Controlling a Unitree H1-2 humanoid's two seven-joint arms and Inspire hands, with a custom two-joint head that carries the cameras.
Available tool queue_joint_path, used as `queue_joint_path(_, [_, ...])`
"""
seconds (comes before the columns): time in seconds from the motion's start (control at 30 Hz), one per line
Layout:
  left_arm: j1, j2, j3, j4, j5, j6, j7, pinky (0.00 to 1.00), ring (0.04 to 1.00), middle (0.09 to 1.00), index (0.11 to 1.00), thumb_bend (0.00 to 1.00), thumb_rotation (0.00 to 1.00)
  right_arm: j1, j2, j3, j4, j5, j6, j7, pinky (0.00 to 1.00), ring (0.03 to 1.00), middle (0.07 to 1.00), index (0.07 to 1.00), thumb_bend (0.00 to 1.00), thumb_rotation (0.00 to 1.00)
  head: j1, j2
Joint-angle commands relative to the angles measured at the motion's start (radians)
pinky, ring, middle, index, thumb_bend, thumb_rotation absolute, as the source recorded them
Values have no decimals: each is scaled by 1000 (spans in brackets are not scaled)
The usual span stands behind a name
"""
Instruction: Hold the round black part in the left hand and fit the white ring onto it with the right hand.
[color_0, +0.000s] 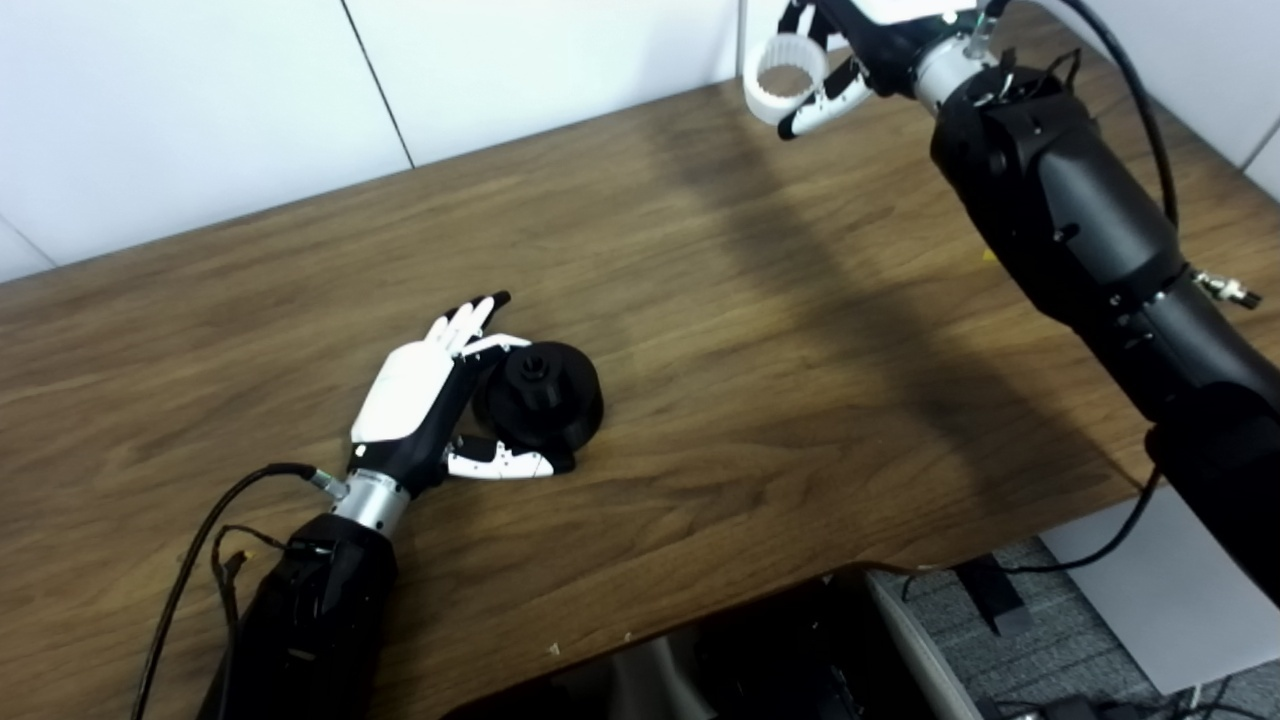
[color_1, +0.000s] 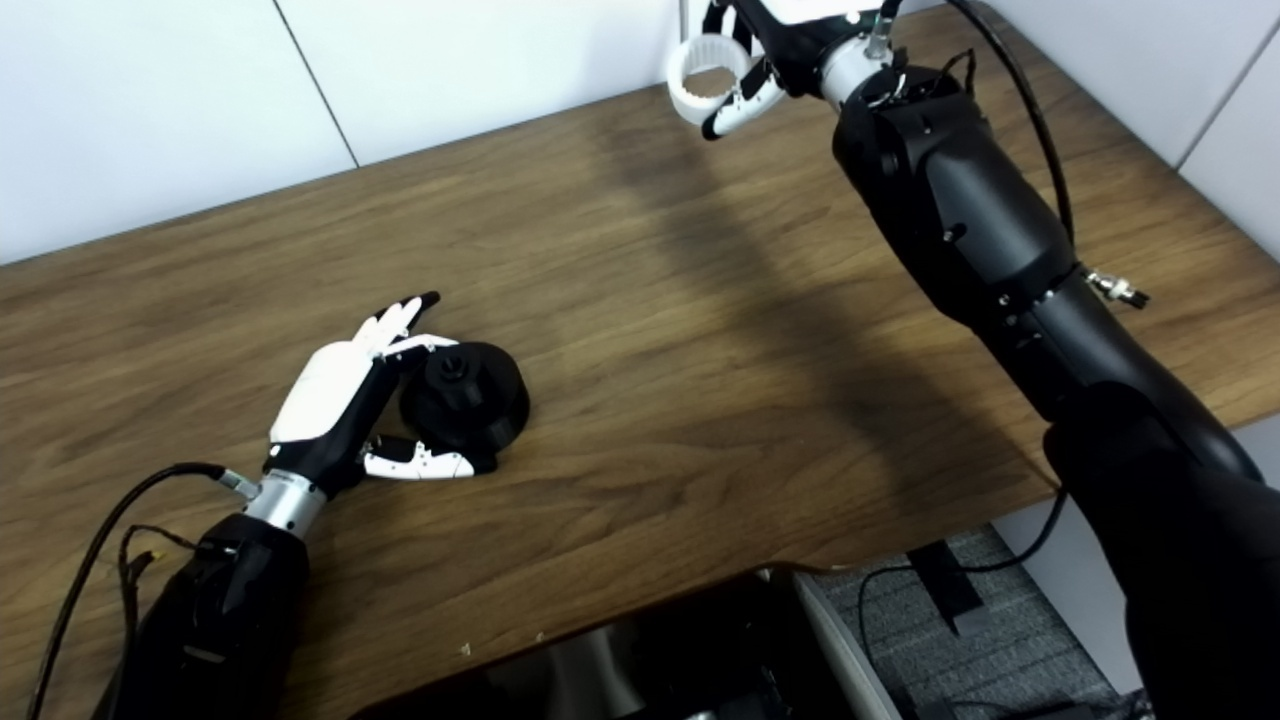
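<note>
Left hand (color_0: 425, 400): lying spread beside round black part (color_0: 540, 395) on counter (color_0: 760, 330). Right hand (color_0: 850, 60): pinching white ring (color_0: 787, 75), raised.

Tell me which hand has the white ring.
The right hand, raised at the table's far edge, holds the white ring; the left hand flanks the black part.

Table (color_0: 760, 330): dark brown wood grain with lighter streaks. Part (color_0: 545, 392): matte black throughout. Ring (color_0: 790, 78): white, with a ribbed inner face. Left hand (color_0: 430, 400): white back shell, black palm, white fingers (color_0: 470, 318) with black tips. Right hand (color_0: 850, 60): black body, white fingers, black tips. Arms: black, with silver wrist collars. Wall (color_0: 200, 110): white panels with dark seams.
</note>
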Motion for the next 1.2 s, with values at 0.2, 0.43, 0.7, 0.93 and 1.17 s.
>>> queue_joint_path(0.2, [-12, 6, -10, 19, 39, 8, -19, 1000, 1000, 1000, 676, 1000, 438, -16, 2, -35, -123, 24, -15, 28, 1000, 674, 535, 599, 801, 324, 56, 7])
queue_joint_path(0.43, [-17, -14, -21, 10, 57, 31, -23, 1000, 1000, 1000, 676, 1000, 401, 5, -2, -50, -148, 36, -36, 47, 1000, 674, 542, 604, 787, 306, 159, 22])
queue_joint_path(0.7, [-25, -47, -33, 19, 69, 45, -17, 1000, 1000, 1000, 673, 1000, 375, 28, -16, -78, -133, 64, -116, 5, 932, 645, 529, 595, 806, 250, 269, 33])
queue_joint_path(0.93, [-29, -61, -39, 21, 72, 60, -16, 1000, 1000, 1000, 672, 1000, 389, 37, -7, -92, -118, 74, -141, -2, 956, 643, 527, 587, 810, 235, 276, 37])
queue_joint_path(1.17, [-27, -61, -37, 20, 72, 60, -15, 1000, 1000, 1000, 673, 1000, 390, 36, -1, -96, -123, 86, -155, 1, 952, 642, 519, 582, 818, 225, 268, 38])
